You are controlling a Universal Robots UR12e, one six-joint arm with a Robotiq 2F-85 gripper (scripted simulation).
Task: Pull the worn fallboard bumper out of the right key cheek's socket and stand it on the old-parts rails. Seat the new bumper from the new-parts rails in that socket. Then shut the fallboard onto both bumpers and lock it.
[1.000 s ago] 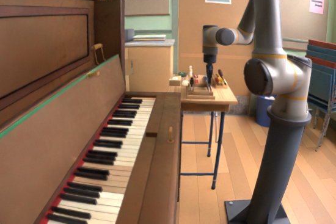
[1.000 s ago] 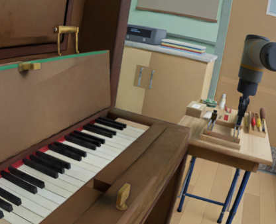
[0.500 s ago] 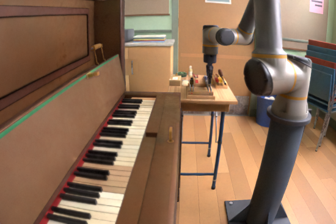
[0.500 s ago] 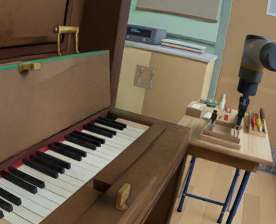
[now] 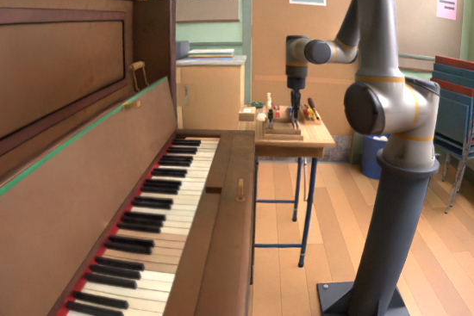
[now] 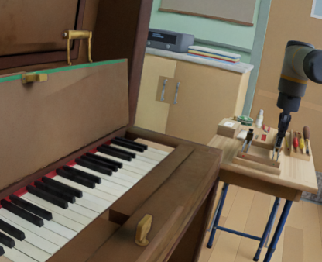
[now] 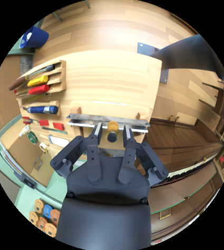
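The worn bumper, a tan peg with a dark cap, stands on a pair of metal rails on the side table, seen from above between my fingers. A second peg with a dark top stands on the other rails further left on the table. The piano's fallboard is raised over the keys, with a brass latch on its edge and a hasp above. A tan bumper stands on the near key cheek. My gripper hangs straight down over the rails and is open, holding nothing.
Behind the table stand a cabinet and a wall. A tray of screwdrivers lies at the table's far side, with small boxes and a bottle near it. A blue bin and stacked chairs stand beyond the arm's base.
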